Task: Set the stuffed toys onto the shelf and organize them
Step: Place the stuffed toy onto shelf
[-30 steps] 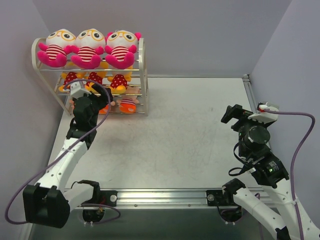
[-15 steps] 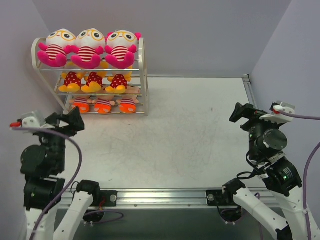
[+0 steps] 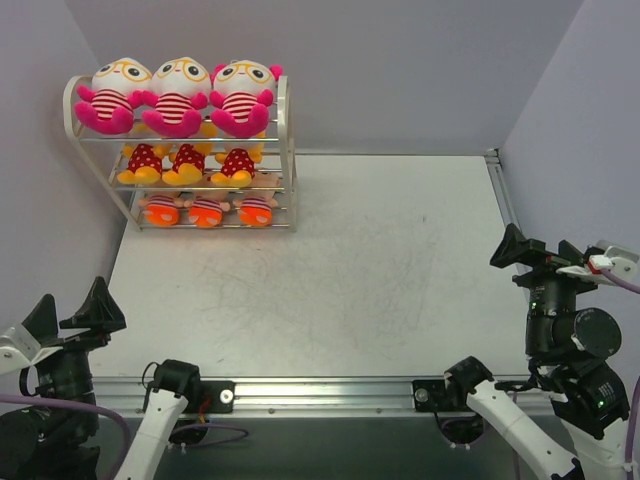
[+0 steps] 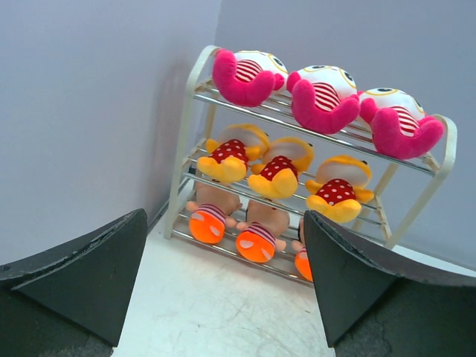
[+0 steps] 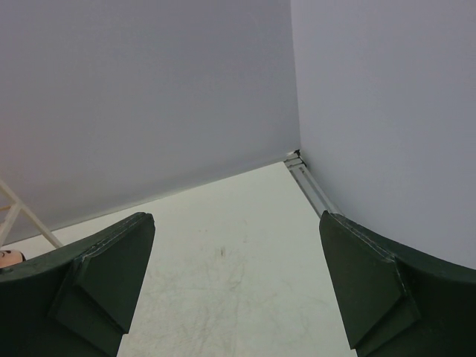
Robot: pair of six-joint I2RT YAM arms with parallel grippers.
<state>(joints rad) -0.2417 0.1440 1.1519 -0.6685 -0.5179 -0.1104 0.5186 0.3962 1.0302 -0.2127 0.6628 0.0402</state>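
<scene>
The cream-white shelf (image 3: 288, 140) stands at the table's far left and holds all nine stuffed toys. Three pink toys (image 3: 178, 95) sit on the top tier, three yellow-orange toys in red dotted dresses (image 3: 188, 163) on the middle tier, three toys with orange pants (image 3: 207, 211) on the bottom tier. The left wrist view shows the shelf (image 4: 192, 104) with the pink toys (image 4: 321, 100), yellow toys (image 4: 279, 169) and orange-pants toys (image 4: 256, 238). My left gripper (image 3: 68, 312) (image 4: 223, 290) is open and empty at the near left corner. My right gripper (image 3: 535, 255) (image 5: 236, 290) is open and empty at the near right.
Grey walls close the table on the far side and both sides. A metal rail (image 3: 330, 392) runs along the near edge by the arm bases. A rail (image 5: 309, 182) also runs along the table's right edge.
My left arm has drawn back from the shelf's bottom tier to the near left corner. My right arm has pulled back toward the near right. The toys have not moved.
</scene>
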